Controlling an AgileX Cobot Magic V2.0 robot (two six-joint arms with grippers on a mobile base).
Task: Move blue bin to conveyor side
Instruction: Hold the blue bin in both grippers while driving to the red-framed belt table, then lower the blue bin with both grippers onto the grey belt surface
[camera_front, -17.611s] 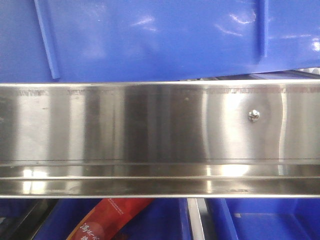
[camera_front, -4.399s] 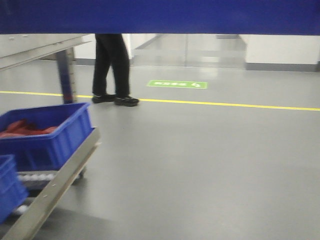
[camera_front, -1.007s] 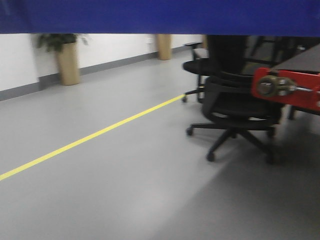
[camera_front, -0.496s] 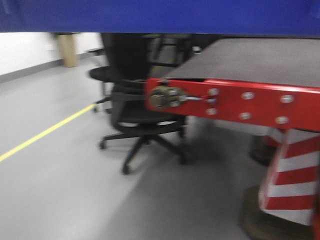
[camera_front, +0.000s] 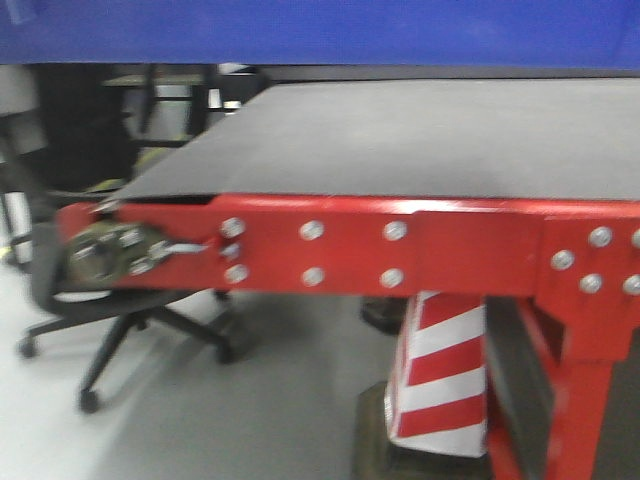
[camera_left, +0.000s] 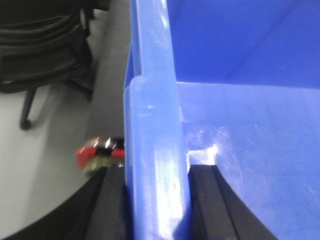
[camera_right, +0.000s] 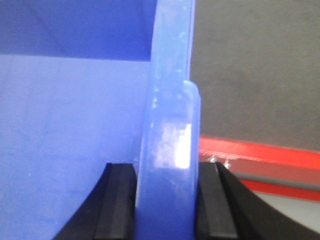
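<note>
The blue bin (camera_front: 320, 30) hangs across the top of the front view, held above the floor. My left gripper (camera_left: 156, 172) is shut on the bin's left rim (camera_left: 155, 125), one black pad outside and one inside. My right gripper (camera_right: 167, 172) is shut on the right rim (camera_right: 170, 130) the same way. The bin's inside (camera_left: 250, 140) shows nothing in it. The conveyor (camera_front: 400, 130) lies straight ahead, a dark belt behind a red bolted frame (camera_front: 400, 250). Its red edge (camera_right: 260, 155) also shows below the right rim.
A black office chair (camera_front: 110, 320) stands on the grey floor at the left of the conveyor; its base (camera_left: 45, 55) shows beside the left rim. A red-and-white striped post (camera_front: 440, 375) stands under the frame, next to a red leg (camera_front: 575, 410).
The view has swung from open floor with a yellow line to the conveyor, which now spans the middle and right of the view close ahead. The chair has slid to the left edge. Both grips on the bin hold.
</note>
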